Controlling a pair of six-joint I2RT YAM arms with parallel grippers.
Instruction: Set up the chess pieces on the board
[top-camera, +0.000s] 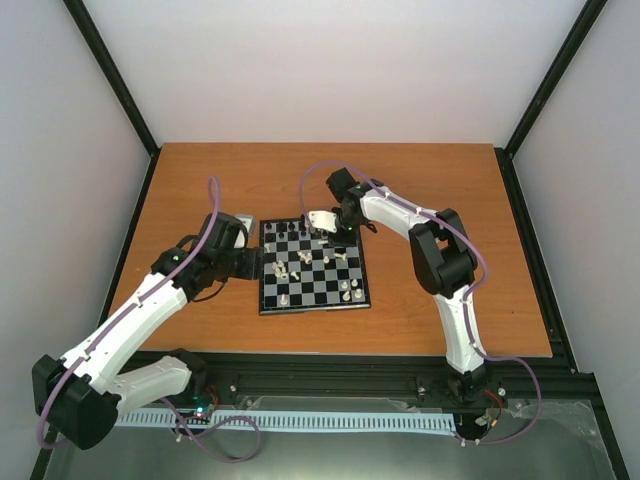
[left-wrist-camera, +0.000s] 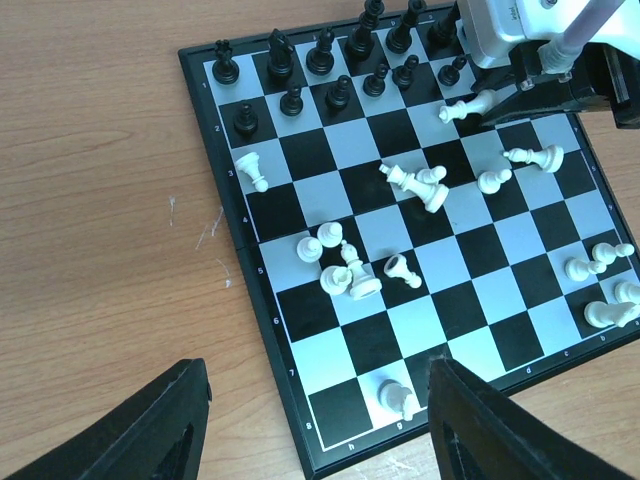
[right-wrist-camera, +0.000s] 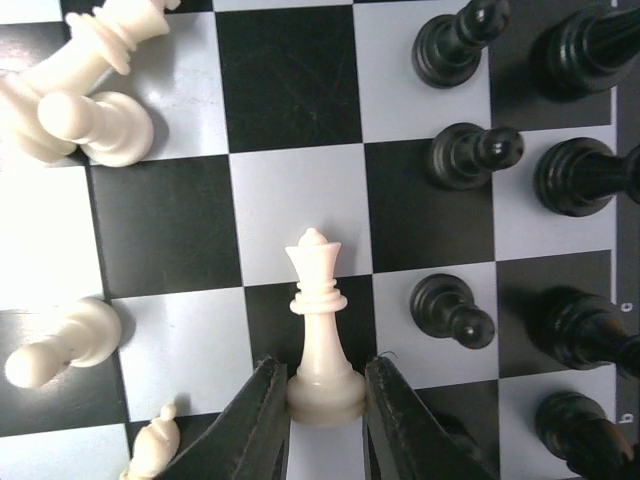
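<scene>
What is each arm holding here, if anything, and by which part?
The right gripper pinches a white chess piece by its round base; the left gripper holds nothing.

A robot lab cell: white panels and black frame posts enclose a wooden table, with a left arm and right arm bolted to a rail.

Bright even light, soft shadows, sharp
</scene>
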